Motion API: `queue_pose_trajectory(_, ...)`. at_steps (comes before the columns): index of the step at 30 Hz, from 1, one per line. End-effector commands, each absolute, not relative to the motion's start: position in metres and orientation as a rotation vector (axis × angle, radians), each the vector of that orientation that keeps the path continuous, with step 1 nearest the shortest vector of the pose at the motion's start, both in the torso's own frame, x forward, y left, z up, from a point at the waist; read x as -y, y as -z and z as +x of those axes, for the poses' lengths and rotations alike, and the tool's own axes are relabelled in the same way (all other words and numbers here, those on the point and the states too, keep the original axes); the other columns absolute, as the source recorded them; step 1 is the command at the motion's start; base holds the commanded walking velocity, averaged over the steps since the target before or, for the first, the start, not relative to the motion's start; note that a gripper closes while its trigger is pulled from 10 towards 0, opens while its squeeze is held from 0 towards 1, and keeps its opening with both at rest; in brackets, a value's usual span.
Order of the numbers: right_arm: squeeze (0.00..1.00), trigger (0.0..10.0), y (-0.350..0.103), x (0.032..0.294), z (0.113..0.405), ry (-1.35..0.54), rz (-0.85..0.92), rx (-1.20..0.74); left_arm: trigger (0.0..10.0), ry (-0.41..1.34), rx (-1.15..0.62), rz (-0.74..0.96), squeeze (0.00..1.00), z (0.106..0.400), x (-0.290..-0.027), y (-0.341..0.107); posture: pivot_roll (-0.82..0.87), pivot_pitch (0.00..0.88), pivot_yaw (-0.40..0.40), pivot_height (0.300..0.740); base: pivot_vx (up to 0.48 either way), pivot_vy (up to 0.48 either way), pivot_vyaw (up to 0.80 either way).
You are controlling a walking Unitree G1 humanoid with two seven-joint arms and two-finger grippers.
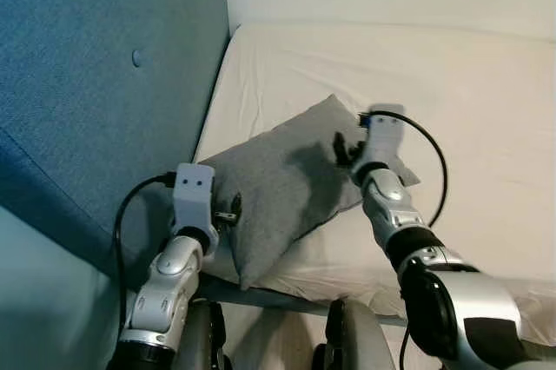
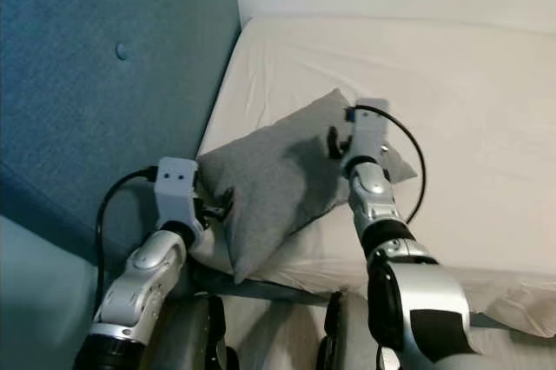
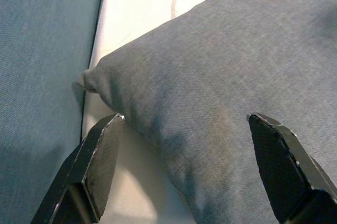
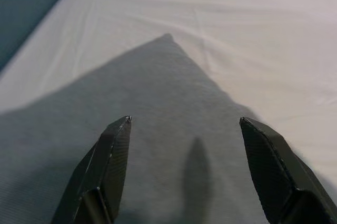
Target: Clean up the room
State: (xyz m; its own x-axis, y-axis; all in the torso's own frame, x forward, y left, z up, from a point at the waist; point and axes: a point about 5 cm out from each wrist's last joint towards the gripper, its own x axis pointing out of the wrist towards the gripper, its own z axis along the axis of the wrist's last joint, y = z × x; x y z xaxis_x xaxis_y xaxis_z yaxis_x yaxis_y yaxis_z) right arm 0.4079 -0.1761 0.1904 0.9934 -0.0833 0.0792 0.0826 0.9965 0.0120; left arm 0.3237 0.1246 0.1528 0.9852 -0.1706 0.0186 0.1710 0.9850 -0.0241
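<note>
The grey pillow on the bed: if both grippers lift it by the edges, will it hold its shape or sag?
The grey pillow looks soft and plump, so it would probably sag between grip points. Its woven cover should give the fingers decent friction. It seems light for its bulk, and it lies flat on the white sheet, so rolling is unlikely.

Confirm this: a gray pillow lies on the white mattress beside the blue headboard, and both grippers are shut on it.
Not quite. The gray pillow lies on the white mattress beside the blue headboard, but both wrist views show the left gripper and right gripper open, fingers spread above it.
</note>
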Motion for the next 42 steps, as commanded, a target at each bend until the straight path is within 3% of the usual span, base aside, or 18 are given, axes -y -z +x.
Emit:
queue_pose_trajectory(1,1.0,10.0,-0.174,0.19,0.401,0.125,-0.067,0.036,10.0,0.162,-0.008,-0.025,0.0,0.321,-0.13,-0.144,0.09,0.333,-0.018,0.596,0.0,0.0,0.0)
queue_pose_trajectory(10,1.0,10.0,-0.169,0.215,0.395,0.166,-0.182,0.031,10.0,0.16,0.005,-0.027,0.0,0.321,-0.137,-0.146,0.1,0.328,-0.018,0.596,0.0,0.0,0.0)
queue_pose_trajectory(12,1.0,10.0,-0.168,0.219,0.394,0.187,-0.108,0.026,10.0,0.163,0.018,-0.016,0.0,0.321,-0.138,-0.148,0.11,0.327,-0.017,0.596,0.0,0.0,0.0)
queue_pose_trajectory(14,1.0,10.0,-0.166,0.226,0.393,0.213,0.155,0.026,10.0,0.173,0.042,0.0,0.0,0.32,-0.137,-0.151,0.11,0.328,-0.016,0.596,0.0,0.0,0.0)
queue_pose_trajectory(16,1.0,10.0,-0.166,0.226,0.393,0.213,0.155,0.026,10.0,0.173,0.042,0.0,0.0,0.32,-0.137,-0.151,0.11,0.328,-0.016,0.596,0.0,0.0,0.0)
queue_pose_trajectory(17,1.0,10.0,-0.164,0.229,0.393,0.227,0.317,0.027,10.0,0.176,0.049,0.006,0.0,0.32,-0.138,-0.152,0.12,0.33,-0.014,0.596,0.0,0.0,0.0)
queue_pose_trajectory(18,1.0,10.0,-0.164,0.229,0.393,0.227,0.317,0.027,10.0,0.176,0.049,0.006,0.0,0.32,-0.138,-0.152,0.12,0.33,-0.014,0.596,0.0,0.0,0.0)
queue_pose_trajectory(19,0.0,10.0,-0.161,0.232,0.392,0.242,0.448,0.018,10.0,0.176,0.054,0.011,0.0,0.319,-0.138,-0.153,0.12,0.332,-0.014,0.596,0.0,0.0,0.0)
queue_pose_trajectory(21,0.0,10.0,-0.154,0.237,0.39,0.293,0.661,0.01,10.0,0.172,0.083,0.038,0.0,0.318,-0.14,-0.156,0.13,0.331,-0.015,0.596,0.0,0.0,0.0)
queue_pose_trajectory(29,0.0,10.0,-0.132,0.245,0.38,0.405,0.935,-0.011,10.0,0.182,0.143,0.1,0.0,0.316,-0.142,-0.165,0.16,0.342,-0.013,0.596,0.0,0.0,0.0)
queue_pose_trajectory(42,0.0,10.0,-0.131,0.234,0.383,0.326,1.007,-0.044,10.0,0.138,0.188,0.16,0.0,0.318,-0.15,-0.176,0.21,0.361,-0.001,0.596,0.0,0.0,0.0)
